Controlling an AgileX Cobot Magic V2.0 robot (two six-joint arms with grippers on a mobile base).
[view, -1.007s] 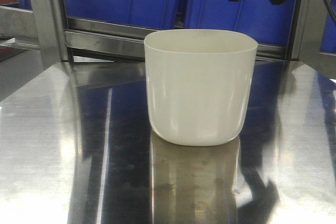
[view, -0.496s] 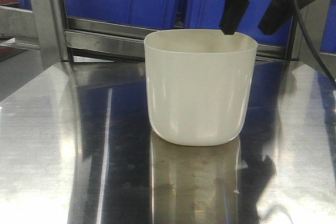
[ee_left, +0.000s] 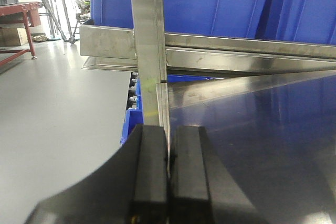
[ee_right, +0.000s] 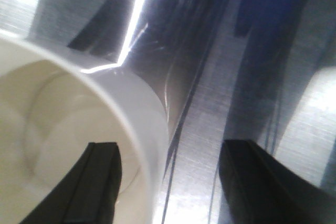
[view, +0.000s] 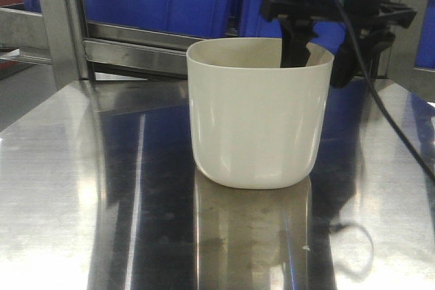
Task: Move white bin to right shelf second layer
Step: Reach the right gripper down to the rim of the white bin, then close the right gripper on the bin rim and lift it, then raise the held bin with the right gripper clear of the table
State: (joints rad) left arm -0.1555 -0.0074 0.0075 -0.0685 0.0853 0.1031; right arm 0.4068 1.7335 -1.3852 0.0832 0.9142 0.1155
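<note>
Bin (view: 258, 123) wall — right hand (view: 318, 67) astride it

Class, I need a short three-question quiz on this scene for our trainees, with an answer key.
1. True or false: the white bin lies tipped on its side on the steel table.
2. The right gripper: A is wholly inside the bin; B straddles the bin's wall; C is far off to the side of the bin.
3. Fill in: the left gripper is ____ (open or shut).

Key: 1 false; 2 B; 3 shut.
</note>
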